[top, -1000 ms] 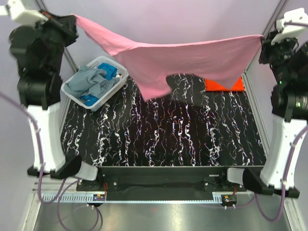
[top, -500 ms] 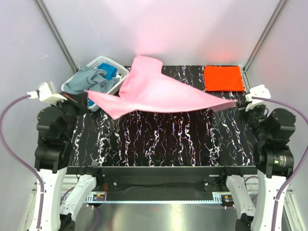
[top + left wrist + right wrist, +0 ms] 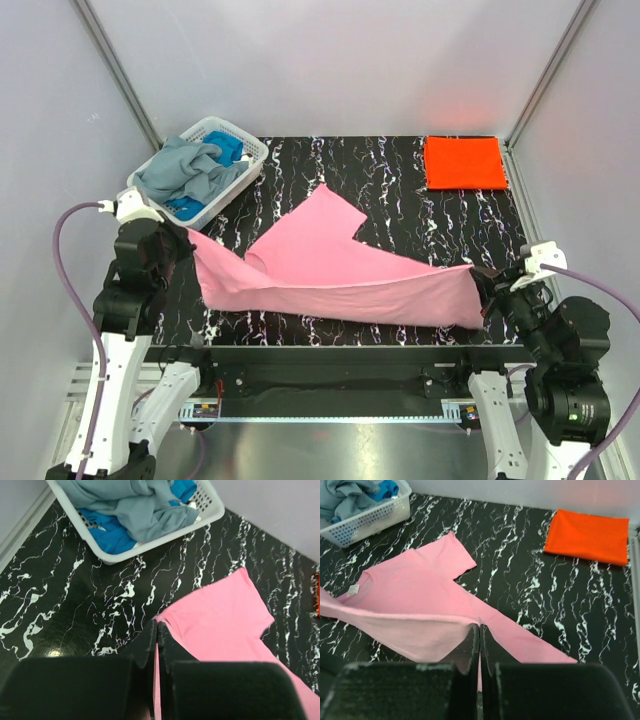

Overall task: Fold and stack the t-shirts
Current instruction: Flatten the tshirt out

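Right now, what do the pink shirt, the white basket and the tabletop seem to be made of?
Pink t-shirt: soft matte cloth, probably cotton knit; it sags and creases. Basket: white plastic, judging by its moulded lattice walls. Tabletop: hard, slightly glossy black surface with white veins, marble-like, possibly only a printed laminate.

Left wrist: basket (image 3: 165, 536) cropped at 12 o'clock; orange-red shirt (image 3: 317, 595) a sliver at 3 o'clock. Label (image 3: 353, 590) on pink shirt (image 3: 420, 585) unreadable

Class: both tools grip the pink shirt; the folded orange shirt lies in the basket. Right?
No: the orange shirt lies on the table, far right, outside the basket, per the top view. The left tool and right tool do grip the pink shirt.
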Robot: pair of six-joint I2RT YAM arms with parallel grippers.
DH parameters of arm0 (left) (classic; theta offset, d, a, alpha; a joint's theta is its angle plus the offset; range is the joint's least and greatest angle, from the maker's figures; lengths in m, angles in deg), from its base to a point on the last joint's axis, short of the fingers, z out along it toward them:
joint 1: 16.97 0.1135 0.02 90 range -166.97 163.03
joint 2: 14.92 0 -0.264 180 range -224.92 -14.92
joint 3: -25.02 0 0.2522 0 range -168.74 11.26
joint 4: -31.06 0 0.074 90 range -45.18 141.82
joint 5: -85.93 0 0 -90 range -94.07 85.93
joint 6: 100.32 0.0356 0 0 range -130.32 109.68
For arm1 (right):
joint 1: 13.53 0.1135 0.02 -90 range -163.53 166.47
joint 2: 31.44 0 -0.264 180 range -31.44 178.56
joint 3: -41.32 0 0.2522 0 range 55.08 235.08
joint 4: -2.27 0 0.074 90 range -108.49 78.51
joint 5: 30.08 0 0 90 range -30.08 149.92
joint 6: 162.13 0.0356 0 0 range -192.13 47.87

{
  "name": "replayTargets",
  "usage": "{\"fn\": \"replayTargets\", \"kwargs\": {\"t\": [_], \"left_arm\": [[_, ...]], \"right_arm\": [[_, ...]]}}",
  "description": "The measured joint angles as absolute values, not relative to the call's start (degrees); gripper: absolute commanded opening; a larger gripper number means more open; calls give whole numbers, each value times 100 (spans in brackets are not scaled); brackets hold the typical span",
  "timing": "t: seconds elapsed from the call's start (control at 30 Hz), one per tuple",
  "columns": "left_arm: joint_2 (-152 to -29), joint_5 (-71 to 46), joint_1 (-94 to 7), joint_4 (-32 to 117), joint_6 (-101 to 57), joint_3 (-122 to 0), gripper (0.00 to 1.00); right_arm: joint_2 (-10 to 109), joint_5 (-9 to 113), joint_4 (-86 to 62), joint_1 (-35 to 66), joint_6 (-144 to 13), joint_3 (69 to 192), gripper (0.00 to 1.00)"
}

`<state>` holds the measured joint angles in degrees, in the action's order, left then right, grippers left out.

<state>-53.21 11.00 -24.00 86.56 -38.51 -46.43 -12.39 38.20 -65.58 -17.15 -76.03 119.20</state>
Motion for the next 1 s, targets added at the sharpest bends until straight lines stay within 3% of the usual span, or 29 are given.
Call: {"fn": "replayTargets", "kwargs": {"t": [0.43, 0.6, 0.77, 0.93, 1.0], "left_arm": [[-5441, 844, -2397, 8524, -3993, -4814, 0], [-5777, 516, -2406, 8551, -4190, -6116, 0], [-6521, 733, -2408, 8542, -4059, -7614, 0], [-6733, 1340, -2408, 8876, -3729, -7544, 0], [-6809, 1432, -2408, 8940, -3637, -7382, 0]], "right_arm": [[101, 3831, -7281, -1663, -5988, 12886, 0], [1246, 3615, -6790, -1663, -5266, 13104, 0], [2590, 3580, -6855, -1660, -5548, 13382, 0], [3215, 3330, -6700, -1658, -5966, 13087, 1], [3089, 3016, -6516, -1658, -6283, 12862, 7]]}}
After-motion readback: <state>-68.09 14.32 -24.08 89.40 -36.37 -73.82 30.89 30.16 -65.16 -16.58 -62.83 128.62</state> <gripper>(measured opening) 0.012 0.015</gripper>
